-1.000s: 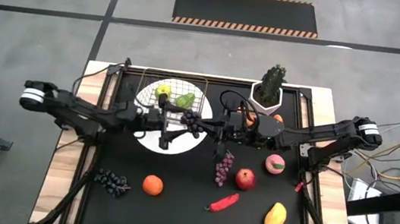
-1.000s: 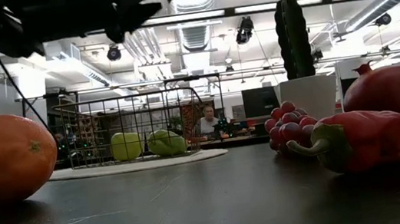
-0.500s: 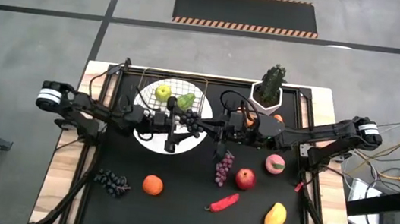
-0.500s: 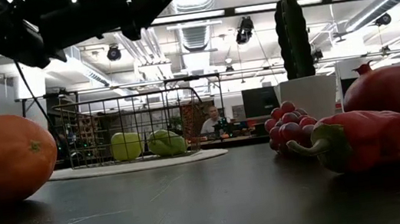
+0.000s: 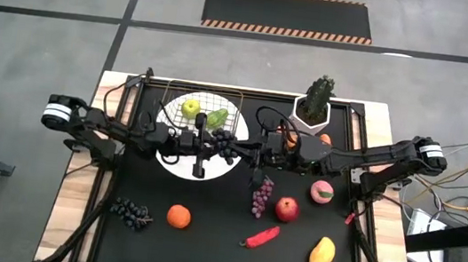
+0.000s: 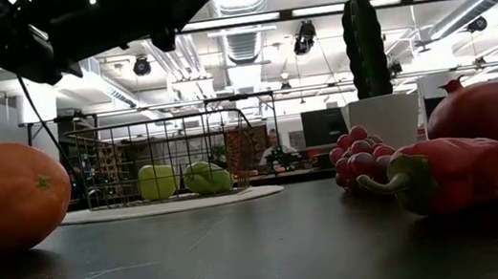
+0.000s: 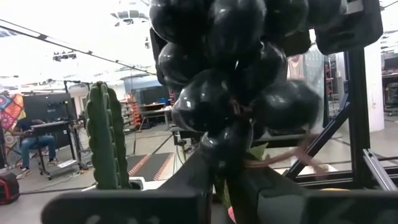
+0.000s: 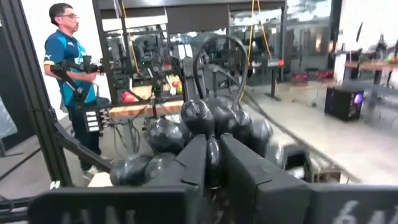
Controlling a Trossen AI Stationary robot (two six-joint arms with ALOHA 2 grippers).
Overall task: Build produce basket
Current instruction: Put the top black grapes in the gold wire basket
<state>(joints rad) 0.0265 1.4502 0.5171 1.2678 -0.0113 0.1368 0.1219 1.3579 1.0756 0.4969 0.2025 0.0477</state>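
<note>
Grape bunch (image 5: 226, 138) between both grippers; above plate (image 5: 178, 164).

I see round white plate (image 5: 178, 162) on black table mat (image 5: 210, 249), left of centre. White hexagonal pot (image 5: 313, 116) with green cactus (image 5: 318, 93) at mat's far edge, right of plate. My low view: cactus (image 6: 364, 45) tall above its pot (image 6: 387, 119). Person in blue shirt (image 8: 69, 53) stands beyond table. Striped floor mat (image 5: 288, 15) farther back.
</note>
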